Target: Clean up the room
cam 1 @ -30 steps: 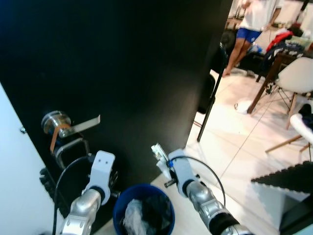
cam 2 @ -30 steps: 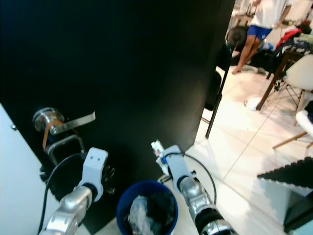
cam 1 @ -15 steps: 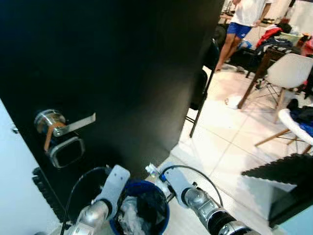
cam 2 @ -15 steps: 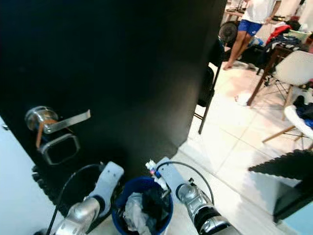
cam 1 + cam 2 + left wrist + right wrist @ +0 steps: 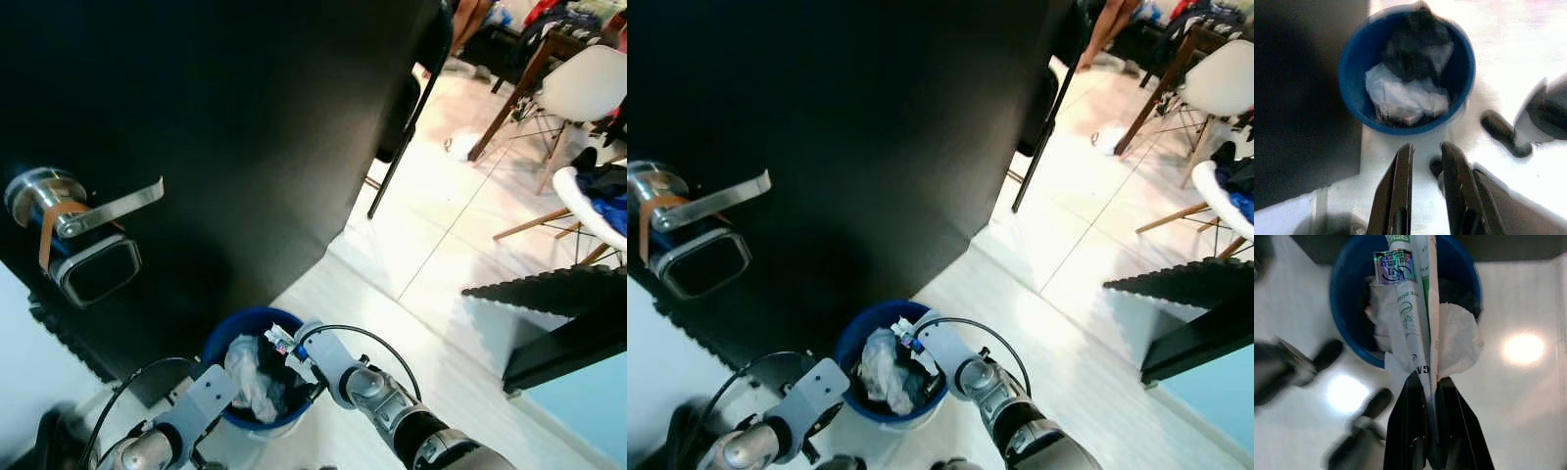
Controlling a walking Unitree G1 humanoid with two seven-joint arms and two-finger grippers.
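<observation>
Bin: blue round bucket [image 5: 233, 338] on the pale floor [image 5: 460, 264], just beside the black door [image 5: 245, 127]
Bin contents: crumpled white paper or plastic [image 5: 1400, 98] with dark scraps behind it
Right gripper [image 5: 1429, 382]: poised over the bin's rim, fingers clenched on a flattened white wrapper [image 5: 1413, 308] that hangs above the bin's mouth
Wrapper print: green lettering, too broken to read; a shiny holographic sticker [image 5: 1394, 265] near its far end
Left gripper [image 5: 1426, 154]: low beside the bin, fingers nearly together, a thin gap, grasping nothing
Door: silver lever handle [image 5: 83, 211]
</observation>
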